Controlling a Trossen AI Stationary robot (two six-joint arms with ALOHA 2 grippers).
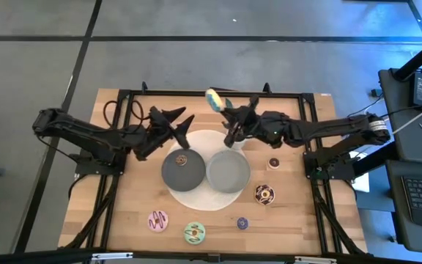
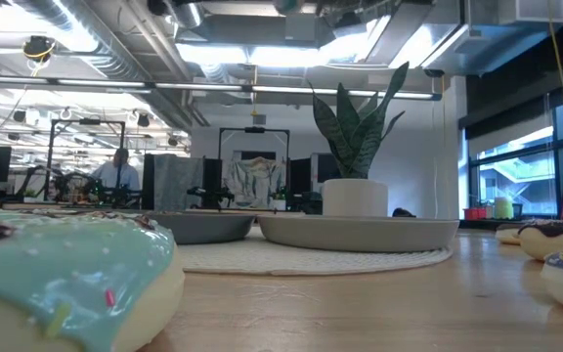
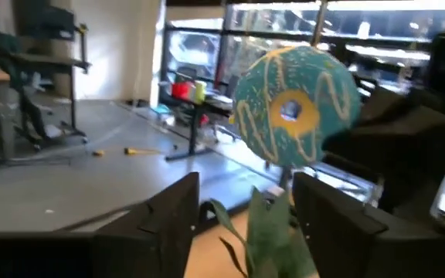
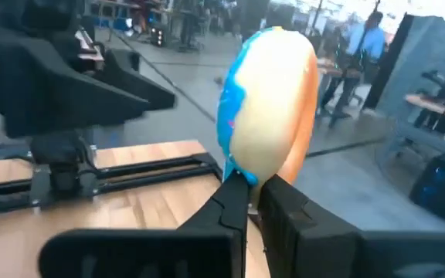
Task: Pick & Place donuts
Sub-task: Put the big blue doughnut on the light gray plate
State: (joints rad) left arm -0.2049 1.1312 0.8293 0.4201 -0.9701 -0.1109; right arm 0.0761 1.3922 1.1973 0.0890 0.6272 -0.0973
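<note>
My right gripper [image 1: 224,110] is raised over the table's far middle, shut on a blue-iced donut [image 1: 215,99] with yellow squiggles. The left wrist view shows its iced face [image 3: 296,104]. My left gripper [image 1: 182,121] hovers open just left of it, and its fingers [image 3: 168,224] frame the donut from a distance. A mini brown donut [image 1: 182,159] lies in the left grey dish [image 1: 171,176]. Pink [image 1: 157,220], green [image 1: 194,233], mini purple [image 1: 242,223], brown [image 1: 264,194] and mini brown [image 1: 274,163] donuts lie flat on the wood. My right gripper pinches the blue donut by the edge of its ring [image 4: 242,171], between the ends of its two fingers [image 4: 234,202]. The donut stands on edge beyond the fingertips, lifted clear of the table, with its iced face turned toward the left arm.
Two grey dishes sit side by side on a round white mat [image 1: 196,198] at the table's centre, the right one [image 1: 228,171] empty. A potted plant [image 2: 355,196] stands behind them. A black frame [image 1: 123,95] borders the table. Bare wood lies around the near donuts.
</note>
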